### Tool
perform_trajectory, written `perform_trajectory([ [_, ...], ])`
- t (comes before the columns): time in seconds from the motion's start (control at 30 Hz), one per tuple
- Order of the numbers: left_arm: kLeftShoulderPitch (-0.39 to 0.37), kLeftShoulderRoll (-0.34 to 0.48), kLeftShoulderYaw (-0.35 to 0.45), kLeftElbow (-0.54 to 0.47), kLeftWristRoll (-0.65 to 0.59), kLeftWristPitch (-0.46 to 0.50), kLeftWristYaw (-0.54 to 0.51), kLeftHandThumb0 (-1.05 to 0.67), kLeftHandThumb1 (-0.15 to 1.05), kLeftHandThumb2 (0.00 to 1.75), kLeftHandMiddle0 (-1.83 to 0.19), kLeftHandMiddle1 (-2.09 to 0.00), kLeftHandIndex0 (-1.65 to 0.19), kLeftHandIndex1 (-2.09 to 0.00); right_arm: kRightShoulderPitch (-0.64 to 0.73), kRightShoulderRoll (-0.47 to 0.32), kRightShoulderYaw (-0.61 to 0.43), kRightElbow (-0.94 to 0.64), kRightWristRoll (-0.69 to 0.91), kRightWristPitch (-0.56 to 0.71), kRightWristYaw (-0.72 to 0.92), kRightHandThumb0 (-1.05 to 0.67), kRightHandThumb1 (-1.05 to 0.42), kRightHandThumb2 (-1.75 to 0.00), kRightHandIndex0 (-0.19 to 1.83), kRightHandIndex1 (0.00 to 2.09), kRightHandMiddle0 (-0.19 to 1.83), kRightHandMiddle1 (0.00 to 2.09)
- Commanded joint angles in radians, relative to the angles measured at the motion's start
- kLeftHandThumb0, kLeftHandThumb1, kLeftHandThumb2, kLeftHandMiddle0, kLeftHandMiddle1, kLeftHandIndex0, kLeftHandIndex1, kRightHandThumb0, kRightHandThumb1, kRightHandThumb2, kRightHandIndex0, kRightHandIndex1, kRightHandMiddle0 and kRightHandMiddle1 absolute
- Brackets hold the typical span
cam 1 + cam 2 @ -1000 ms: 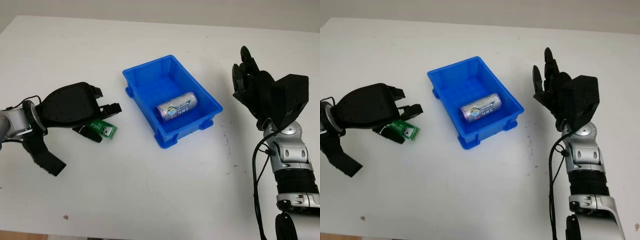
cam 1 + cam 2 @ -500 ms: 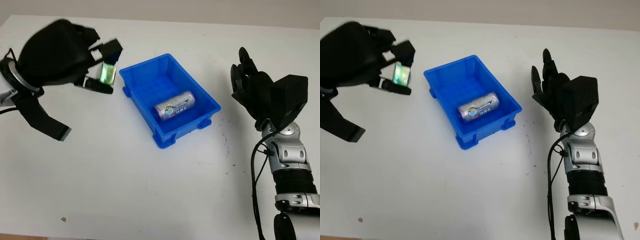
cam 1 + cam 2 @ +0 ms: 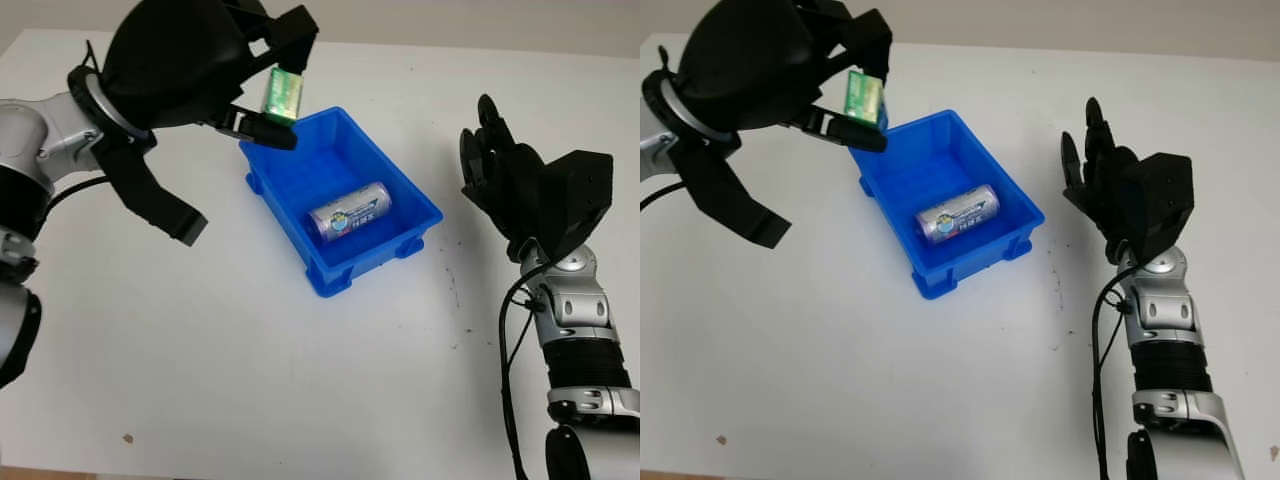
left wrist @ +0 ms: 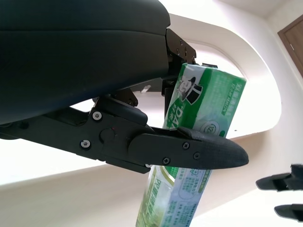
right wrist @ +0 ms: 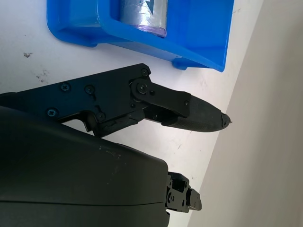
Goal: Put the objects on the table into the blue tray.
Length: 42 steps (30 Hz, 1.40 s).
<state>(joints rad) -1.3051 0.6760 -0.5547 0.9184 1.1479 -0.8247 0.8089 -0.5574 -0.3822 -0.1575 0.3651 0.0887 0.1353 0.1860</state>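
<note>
Carrying step: left hand (image 3: 215, 60) is clamped on the green packet (image 3: 284, 93), raised above the blue tray's (image 3: 420, 195) far-left corner. Can (image 3: 350, 211) already lies inside. Next: shift over the tray, let go. Right hand (image 3: 505, 170) open, right of the tray.

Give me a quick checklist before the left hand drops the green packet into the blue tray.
1. Grip: left hand shut on the green packet - ok.
2. Packet over the blue tray: held in the air at the tray's far-left corner; whether it is inside the rim - cannot tell.
3. Landing room: silver can lies in the near half, far half bare - ok.
4. Right hand open, to the right of the tray, off the path - ok.
5. Tray flat on the table - ok.
</note>
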Motion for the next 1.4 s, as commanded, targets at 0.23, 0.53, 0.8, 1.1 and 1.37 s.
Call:
perform_trajectory([
  [0.23,-0.071,-0.142,-0.096,0.159,0.006,0.061,-0.021,-0.51,1.05,0.26,-0.81,-2.09,-0.49,-2.09,0.051,0.007,-0.011,-0.071,0.006,0.024,-0.002,-0.63,-1.05,-0.72,-0.19,0.00,-0.19,0.00],
  [0.53,-0.024,-0.147,-0.084,0.122,-0.141,0.172,-0.608,-0.84,1.05,0.16,0.17,-0.05,0.18,-0.04,0.070,0.008,-0.009,-0.096,0.002,0.034,-0.003,-0.63,-1.05,-0.71,-0.19,0.00,-0.19,0.00],
  [0.8,0.016,-0.118,-0.056,0.044,-0.202,0.197,-0.656,-0.92,1.05,0.46,0.19,0.00,0.19,0.00,0.052,0.000,-0.003,-0.065,-0.006,0.015,0.021,-0.64,-1.05,-0.71,-0.19,0.00,-0.19,0.00],
  [1.1,0.119,-0.149,0.204,0.055,-0.655,0.074,-0.822,-0.84,1.05,0.56,0.19,0.00,0.19,0.00,0.035,0.002,-0.010,-0.051,-0.008,0.014,0.022,-0.66,-1.05,-0.69,-0.19,0.00,-0.19,0.00],
  [1.37,0.254,-0.244,0.490,0.003,-1.124,0.284,-1.088,-0.79,1.05,0.60,0.17,-0.04,0.14,-0.05,0.024,-0.005,-0.016,-0.061,-0.010,0.030,0.015,-0.66,-1.05,-0.70,-0.19,0.00,-0.19,0.00],
])
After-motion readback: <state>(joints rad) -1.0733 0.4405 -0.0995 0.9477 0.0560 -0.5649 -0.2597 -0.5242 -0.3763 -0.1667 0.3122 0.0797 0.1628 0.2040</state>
